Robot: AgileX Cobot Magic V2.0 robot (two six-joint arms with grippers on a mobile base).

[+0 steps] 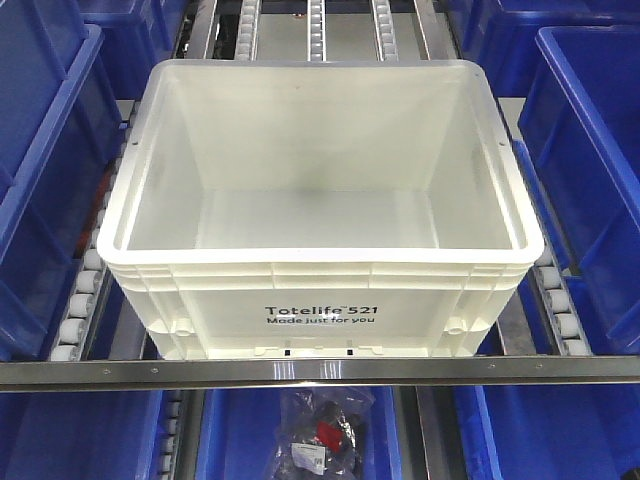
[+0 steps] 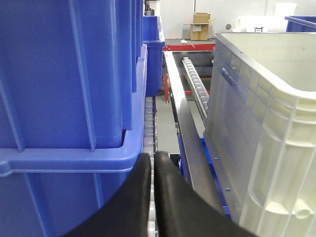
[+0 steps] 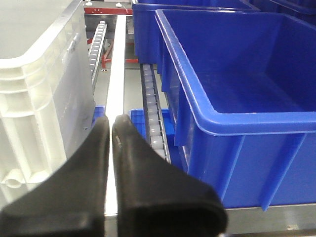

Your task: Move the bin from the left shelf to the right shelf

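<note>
- Left jaws pressed together, empty, in the gap betw. a blue bin (image 2: 64, 74) and the bin (image 2: 266, 123).
- Right jaws same: closed on nothing, at the bin's other side.
- Bin empty, mid-lane, label facing out.
- I'd grip both sides evenly under the rim, keep it level, mind the blue neighbours.
- Counter: rollers (image 1: 75, 300), steel front rail (image 1: 320, 372); cardboard boxes (image 2: 200, 24) far back.

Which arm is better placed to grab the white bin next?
Right, slightly. The right hand, shut, sits over a rail beside the bin; the left hand, also shut, is past the left rail, farther off. Probably both are needed.
</note>
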